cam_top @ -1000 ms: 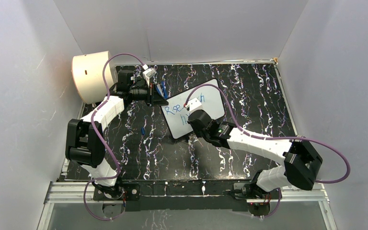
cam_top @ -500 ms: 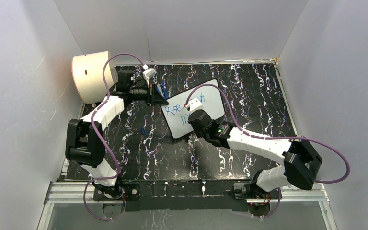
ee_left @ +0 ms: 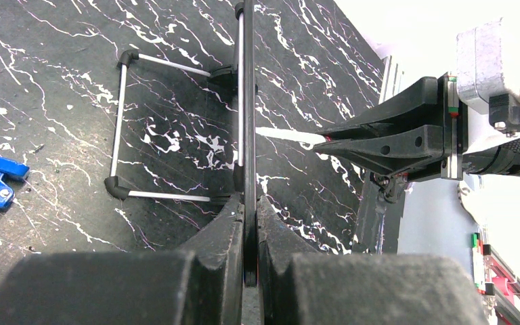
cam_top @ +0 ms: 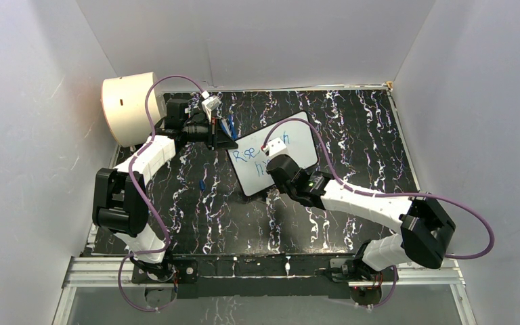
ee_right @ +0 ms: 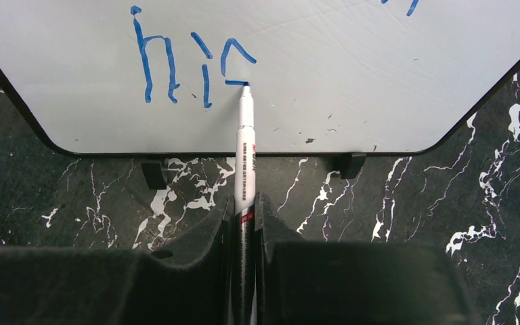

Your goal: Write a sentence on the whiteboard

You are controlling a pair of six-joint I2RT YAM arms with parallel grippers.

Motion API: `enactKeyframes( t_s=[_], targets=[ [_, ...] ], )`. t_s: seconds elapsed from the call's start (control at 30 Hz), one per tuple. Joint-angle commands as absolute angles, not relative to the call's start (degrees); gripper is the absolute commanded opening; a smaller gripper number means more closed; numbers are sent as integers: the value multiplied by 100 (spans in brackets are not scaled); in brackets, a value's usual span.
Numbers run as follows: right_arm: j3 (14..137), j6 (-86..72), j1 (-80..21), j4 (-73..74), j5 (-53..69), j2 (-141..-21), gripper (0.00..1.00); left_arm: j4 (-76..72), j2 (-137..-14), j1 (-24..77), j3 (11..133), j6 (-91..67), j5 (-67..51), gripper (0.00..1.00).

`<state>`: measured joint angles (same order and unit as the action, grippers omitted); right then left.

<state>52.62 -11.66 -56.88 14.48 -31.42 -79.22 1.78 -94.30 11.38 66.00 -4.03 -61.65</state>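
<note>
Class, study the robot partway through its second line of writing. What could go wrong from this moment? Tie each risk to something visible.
1. The left tool pinches only the thin edge of the whiteboard; pen pressure could make the board pivot, skewing the sentence.
2. The marker in the right tool writes close to the bottom rim; a downstroke may run off.

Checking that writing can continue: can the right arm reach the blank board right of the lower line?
Probably yes. The marker in the right gripper touches the whiteboard at the sentence; the surface to its right is free. The left gripper clamps only an edge.
</note>
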Motion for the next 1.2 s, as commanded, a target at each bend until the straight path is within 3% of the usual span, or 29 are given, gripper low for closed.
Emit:
enactKeyframes(
  t_s=[0.0, 1.17],
  targets=[
    [5509, -1084, -5599, 946, -3495, -7885, 0, 433, -9387, 1265, 6675, -300, -6293, 0],
    [5553, -1090, -5599, 1028, -3312, -7804, 0, 439, -9369, 1266, 6674, -299, -6260, 0]
  ],
)
